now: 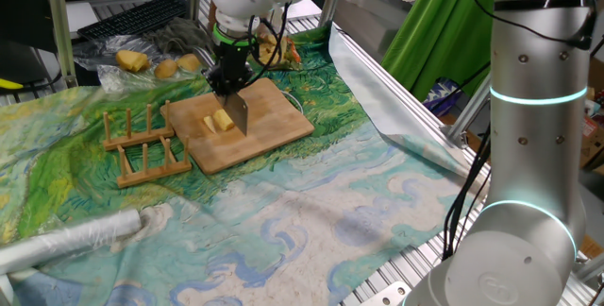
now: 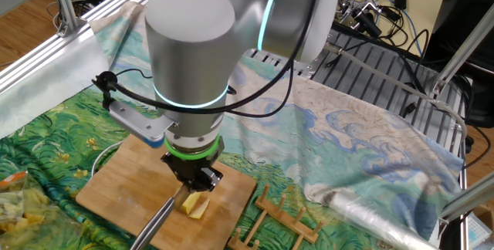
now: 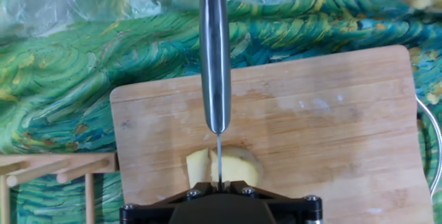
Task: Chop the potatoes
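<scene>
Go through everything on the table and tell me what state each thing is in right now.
Potatoes: unpeeled, in two pieces on the board.
Knife: held upright, blade edge down over the potatoes.
End effector: shut on the knife.
Cutting board: flat on the cloth.
Wooden rack: standing, nothing in it.

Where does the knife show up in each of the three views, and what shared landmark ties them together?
One fixed view: knife hangs blade-down from the gripper, left of centre, over the wooden board.
The other fixed view: bottom centre-left, its handle runs down towards the frame's lower edge.
Hand view: centre, seen from above, handle pointing up the frame.
Shared landmark: the potatoes on the wooden board.
</scene>
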Robot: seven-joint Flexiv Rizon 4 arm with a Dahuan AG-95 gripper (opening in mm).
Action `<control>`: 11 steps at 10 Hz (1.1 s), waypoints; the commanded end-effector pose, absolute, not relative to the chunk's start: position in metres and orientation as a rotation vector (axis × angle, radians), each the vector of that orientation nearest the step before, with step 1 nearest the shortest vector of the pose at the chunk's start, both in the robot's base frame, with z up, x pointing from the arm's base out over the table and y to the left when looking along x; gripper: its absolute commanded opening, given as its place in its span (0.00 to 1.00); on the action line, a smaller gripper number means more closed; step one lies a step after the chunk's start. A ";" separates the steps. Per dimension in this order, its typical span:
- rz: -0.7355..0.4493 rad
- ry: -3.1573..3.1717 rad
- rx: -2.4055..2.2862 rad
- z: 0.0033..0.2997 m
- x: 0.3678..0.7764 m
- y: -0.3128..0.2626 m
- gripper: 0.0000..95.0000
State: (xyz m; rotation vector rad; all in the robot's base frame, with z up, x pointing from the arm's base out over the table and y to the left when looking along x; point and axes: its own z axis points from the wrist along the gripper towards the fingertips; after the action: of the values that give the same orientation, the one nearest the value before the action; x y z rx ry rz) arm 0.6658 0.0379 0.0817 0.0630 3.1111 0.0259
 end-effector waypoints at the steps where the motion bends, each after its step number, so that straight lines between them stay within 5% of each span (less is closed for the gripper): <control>1: 0.024 3.108 0.058 0.081 0.664 0.036 0.00; 4: 0.041 3.100 0.053 0.066 0.662 0.034 0.00; 8: 0.092 2.996 0.096 -0.002 0.655 0.043 0.00; 11: 0.089 3.022 0.089 0.012 0.667 0.042 0.00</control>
State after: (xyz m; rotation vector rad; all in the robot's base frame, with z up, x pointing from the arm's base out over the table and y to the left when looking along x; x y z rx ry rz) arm 0.6515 0.0416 0.0444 0.0977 2.9897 0.0946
